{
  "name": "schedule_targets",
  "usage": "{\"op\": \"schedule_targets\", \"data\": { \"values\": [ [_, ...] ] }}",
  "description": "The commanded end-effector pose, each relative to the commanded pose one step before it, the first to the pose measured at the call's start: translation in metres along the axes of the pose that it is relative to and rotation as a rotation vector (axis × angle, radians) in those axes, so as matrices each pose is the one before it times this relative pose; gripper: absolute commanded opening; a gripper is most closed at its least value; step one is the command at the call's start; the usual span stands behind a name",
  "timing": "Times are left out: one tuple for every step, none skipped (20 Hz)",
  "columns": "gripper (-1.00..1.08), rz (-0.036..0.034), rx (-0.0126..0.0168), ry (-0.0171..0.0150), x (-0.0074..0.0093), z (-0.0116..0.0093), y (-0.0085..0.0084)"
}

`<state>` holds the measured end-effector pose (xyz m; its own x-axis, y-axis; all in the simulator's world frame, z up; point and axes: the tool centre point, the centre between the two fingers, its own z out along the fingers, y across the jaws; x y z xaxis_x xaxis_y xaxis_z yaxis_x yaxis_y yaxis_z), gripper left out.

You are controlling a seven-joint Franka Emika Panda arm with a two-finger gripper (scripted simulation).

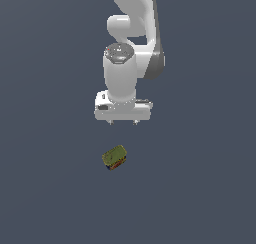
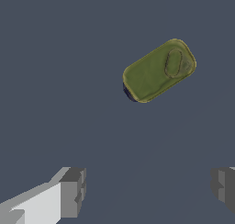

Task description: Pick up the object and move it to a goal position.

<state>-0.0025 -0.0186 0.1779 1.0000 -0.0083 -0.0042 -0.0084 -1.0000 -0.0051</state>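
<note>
Olive-green on top, with red and orange print along its visible side, the object (image 1: 114, 157) lay flat on the dark grey-blue floor (image 1: 45, 188), turned at a slant to the frame in both views. We saw it alone on that surface, touching nothing else. Our white arm (image 1: 131, 33) hung down from the top of the exterior view, and its gripper (image 1: 123, 122) sat above the object in that picture, clearly apart from it, with bare floor showing between the two. In the exterior view only the two short fingertips poked out below the white hand body, set wide from one another. Our wrist view confirmed it: the object (image 2: 159, 70) showed its green lid with an oval raised patch toward one end, while the two grey fingers (image 2: 72, 192) stood far apart at either side of the picture, the gripper (image 2: 149, 188) spread wide and grasping nothing.
</note>
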Motion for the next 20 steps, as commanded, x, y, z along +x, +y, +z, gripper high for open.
{"op": "schedule_targets", "data": {
  "values": [
    [1.0,0.0,0.0,0.0,0.0,0.0,0.00001],
    [1.0,-0.00074,0.00049,-0.00039,-0.00012,-0.00004,-0.00074],
    [1.0,-0.00226,0.00156,-0.00123,-0.00036,-0.00009,-0.00218],
    [1.0,-0.00375,0.00251,-0.002,-0.00063,-0.00018,-0.00356],
    [1.0,-0.00554,0.00351,-0.00284,-0.00091,-0.00023,-0.00501],
    [1.0,-0.00754,0.00439,-0.00362,-0.00124,-0.0003,-0.00636],
    [1.0,-0.00814,0.00419,-0.00354,-0.0013,-0.00031,-0.0062],
    [1.0,-0.00719,0.00315,-0.00274,-0.00111,-0.00027,-0.0048],
    [1.0,-0.00601,0.00213,-0.00191,-0.00088,-0.00022,-0.00338],
    [1.0,-0.00442,0.00112,-0.00106,-0.0006,-0.00017,-0.00192],
    [1.0,-0.00194,0.00016,-0.0002,-0.00024,-0.00009,-0.00042],
    [1.0,0.00038,-0.00024,0.0002,0.0001,0.00006,0.00042],
    [1.0,0.00248,-0.00051,0.0005,0.00029,0.00005,0.00085],
    [1.0,0.00382,-0.00026,0.00035,0.00046,0.00018,0.00074],
    [1.0,0.00519,-0.00002,0.00021,0.00059,0.00025,0.0006],
    [1.0,0.00655,0.00016,0.0001,0.00073,0.00033,0.00048],
    [1.0,0.00799,0.00031,0.00003,0.00089,0.00041,0.00042],
    [1.0,0.00952,0.00039,0.0,0.00106,0.00049,0.00045],
    [1.0,0.01114,0.00041,0.00004,0.00124,0.00058,0.00059],
    [1.0,0.01285,0.00036,0.00012,0.00145,0.00067,0.00078]
  ]
}}
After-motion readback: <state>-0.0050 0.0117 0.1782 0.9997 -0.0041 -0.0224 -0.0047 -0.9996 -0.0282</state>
